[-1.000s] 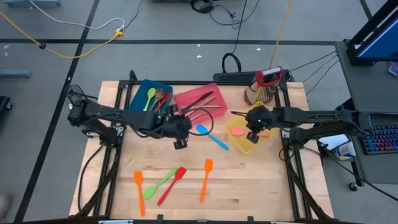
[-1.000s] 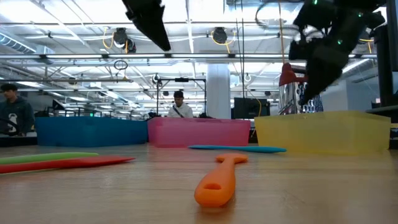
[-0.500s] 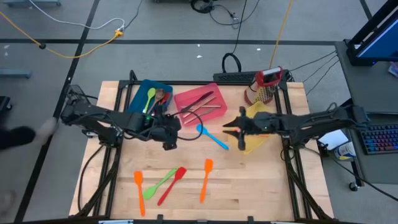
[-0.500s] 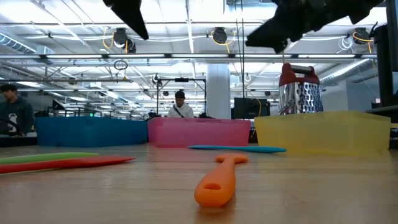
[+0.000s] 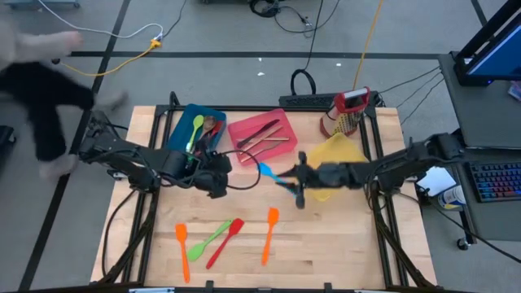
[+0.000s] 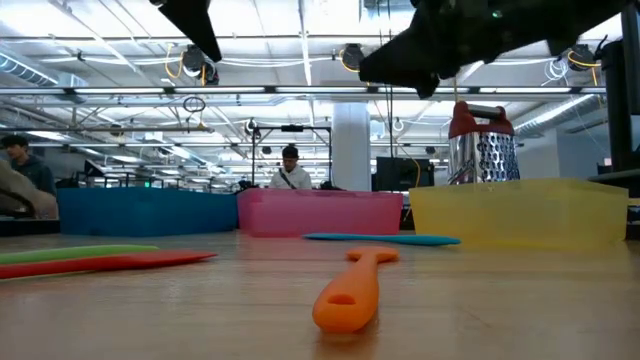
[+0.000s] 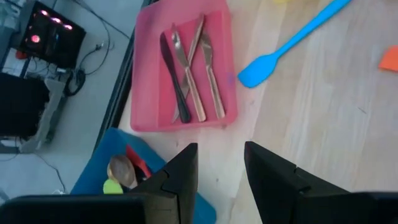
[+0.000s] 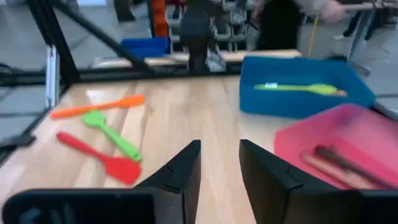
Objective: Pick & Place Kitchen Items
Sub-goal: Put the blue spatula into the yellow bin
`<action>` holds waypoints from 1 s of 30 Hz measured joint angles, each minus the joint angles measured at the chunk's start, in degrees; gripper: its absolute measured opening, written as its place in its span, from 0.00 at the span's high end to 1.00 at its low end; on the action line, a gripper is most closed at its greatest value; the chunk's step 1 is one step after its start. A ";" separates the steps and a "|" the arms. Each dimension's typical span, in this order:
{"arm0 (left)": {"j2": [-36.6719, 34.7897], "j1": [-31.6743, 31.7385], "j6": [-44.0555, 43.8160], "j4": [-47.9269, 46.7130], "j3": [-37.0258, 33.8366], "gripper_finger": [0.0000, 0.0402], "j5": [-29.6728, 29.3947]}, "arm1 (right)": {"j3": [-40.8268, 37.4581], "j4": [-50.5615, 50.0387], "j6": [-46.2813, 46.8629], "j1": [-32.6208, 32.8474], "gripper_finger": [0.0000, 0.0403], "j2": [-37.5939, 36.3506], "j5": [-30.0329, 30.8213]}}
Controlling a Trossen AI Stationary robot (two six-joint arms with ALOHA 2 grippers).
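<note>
Blue silicone spatula (image 5: 275,177), lying on the wooden surface (image 5: 326,244) between the pink bin (image 5: 262,134) and yellow bin (image 5: 332,165), looks light, slim and bendy, best pinched mid-handle, with the right tool (image 5: 297,198), fingers apart and empty, hovering just beside it while the left tool (image 5: 218,189), likewise apart, waits near the blue bin (image 5: 181,124).

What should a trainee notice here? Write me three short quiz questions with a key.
1. True or false: the pink bin holds cutlery.
2. The blue spatula lies: A) in a blue bin; B) on the table; C) in a yellow bin.
3. Fill in: the left gripper and the right gripper are both ___, holding nothing.
Key: 1 true; 2 B; 3 open.
</note>
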 joint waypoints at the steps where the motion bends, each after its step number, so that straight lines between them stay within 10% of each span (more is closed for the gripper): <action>1: -0.24 -0.14 -0.62 -0.38 -0.02 0.66 -0.17 | 0.00 -0.13 0.10 1.79 0.75 1.11 2.95; 10: -1.00 -0.40 -3.97 -1.77 0.03 0.66 -3.28 | -0.04 -5.72 3.43 10.35 0.71 3.65 20.58; 30: -1.00 -0.40 -7.42 -1.48 0.03 0.66 -4.00 | 0.01 -13.41 31.99 12.39 0.69 12.33 22.82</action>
